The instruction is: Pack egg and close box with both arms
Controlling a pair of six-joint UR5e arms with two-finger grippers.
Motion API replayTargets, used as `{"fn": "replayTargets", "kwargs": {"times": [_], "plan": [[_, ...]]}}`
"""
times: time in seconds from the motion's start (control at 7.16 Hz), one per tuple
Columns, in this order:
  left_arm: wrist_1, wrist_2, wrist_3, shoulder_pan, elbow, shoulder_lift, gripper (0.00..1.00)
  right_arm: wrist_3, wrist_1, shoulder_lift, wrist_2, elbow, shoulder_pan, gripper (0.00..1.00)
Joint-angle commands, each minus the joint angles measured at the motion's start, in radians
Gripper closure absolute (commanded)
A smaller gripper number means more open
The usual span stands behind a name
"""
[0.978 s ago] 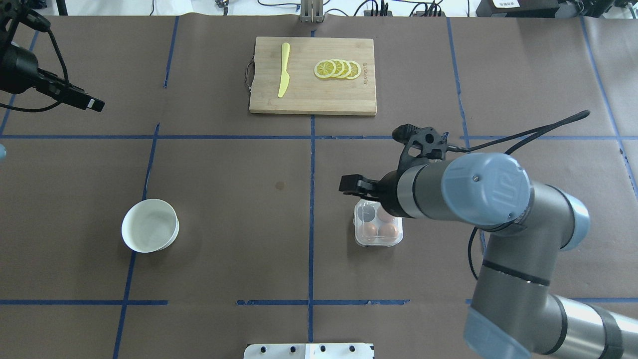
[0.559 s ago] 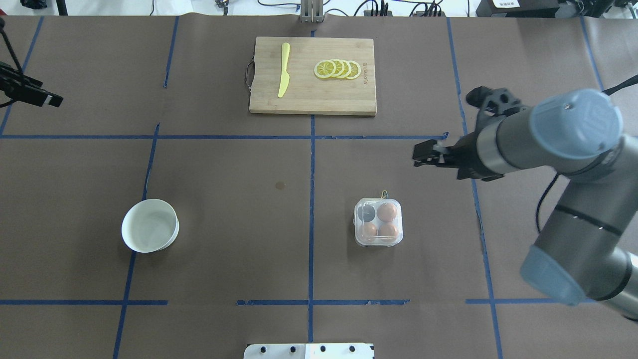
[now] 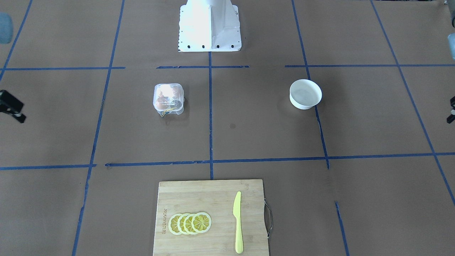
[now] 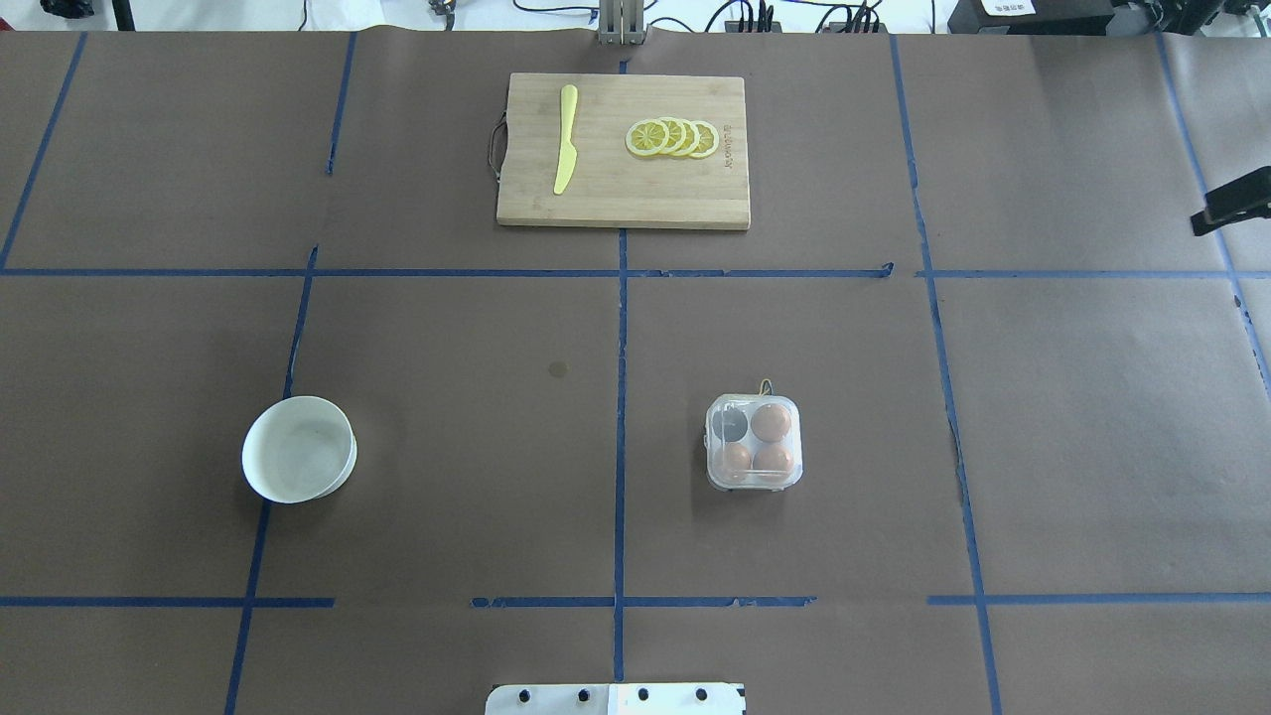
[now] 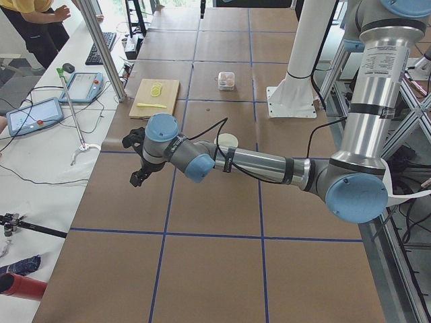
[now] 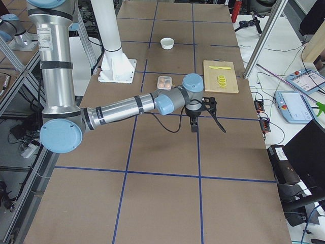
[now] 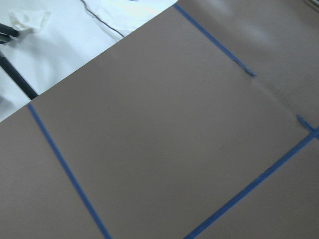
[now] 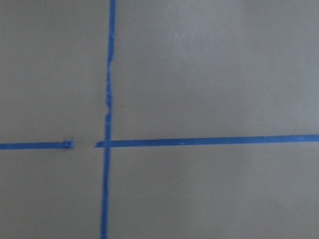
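Holding three brown eggs (image 4: pixel 772 422), the closed egg carton (image 4: pixel 755 486) sits well apart from left gripper (image 5: pixel 137 179) and right gripper (image 6: pixel 194 126), whose spread cannot be told.

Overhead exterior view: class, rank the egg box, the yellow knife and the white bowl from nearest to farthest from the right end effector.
1. The box, right of the table's centre line, is nearest the right end effector at the view's right edge.
2. The yellow knife, on the left part of the far cutting board.
3. The white bowl, far over on the left side.
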Motion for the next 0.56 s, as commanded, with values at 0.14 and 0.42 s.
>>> {"fn": "replayTargets", "kwargs": {"times": [0.14, 0.42], "plan": [[0.384, 0.035, 0.053, -0.034, -0.038, -0.022, 0.00, -0.444, -0.067, 0.004, 0.018, -0.215, 0.195, 0.00], [0.491, 0.037, 0.056, -0.038, -0.072, -0.012, 0.00, -0.629, -0.327, 0.075, 0.018, -0.218, 0.215, 0.00]]}}
